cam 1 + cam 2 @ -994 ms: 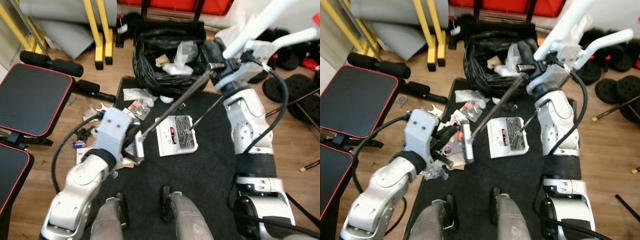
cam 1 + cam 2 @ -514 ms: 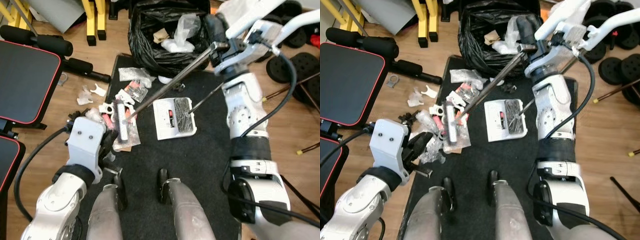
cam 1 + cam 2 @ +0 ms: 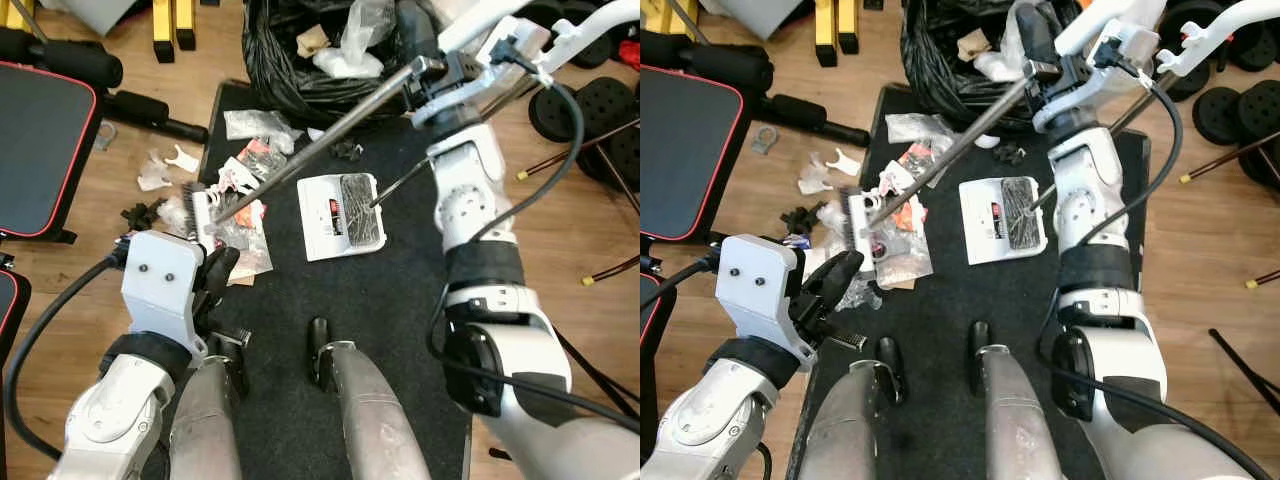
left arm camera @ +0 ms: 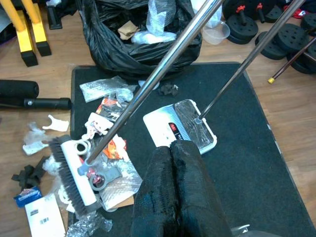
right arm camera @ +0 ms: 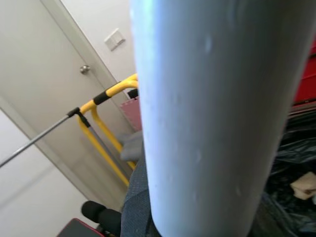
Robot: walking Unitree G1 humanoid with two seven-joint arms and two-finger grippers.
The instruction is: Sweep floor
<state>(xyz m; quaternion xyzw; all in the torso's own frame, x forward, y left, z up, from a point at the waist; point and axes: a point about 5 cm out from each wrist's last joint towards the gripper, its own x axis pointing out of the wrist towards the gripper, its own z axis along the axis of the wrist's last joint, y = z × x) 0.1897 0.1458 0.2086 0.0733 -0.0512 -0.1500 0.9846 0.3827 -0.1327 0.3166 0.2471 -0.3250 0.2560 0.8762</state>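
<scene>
Now right end effector [image 3: 1040, 78] grips broom [image 3: 205, 220]; brush among litter [image 3: 245, 250]

I can read no words, numbers or brand names anywhere before me. The white dustpan [image 4: 180, 125] carries a small red and black mark, too small for me to make out. The white card [image 4: 43, 215] on the floor has dark printed lines, and those are too blurred to read.

Litter [image 3: 240, 232] partly on black mat [image 3: 400, 330]
</scene>
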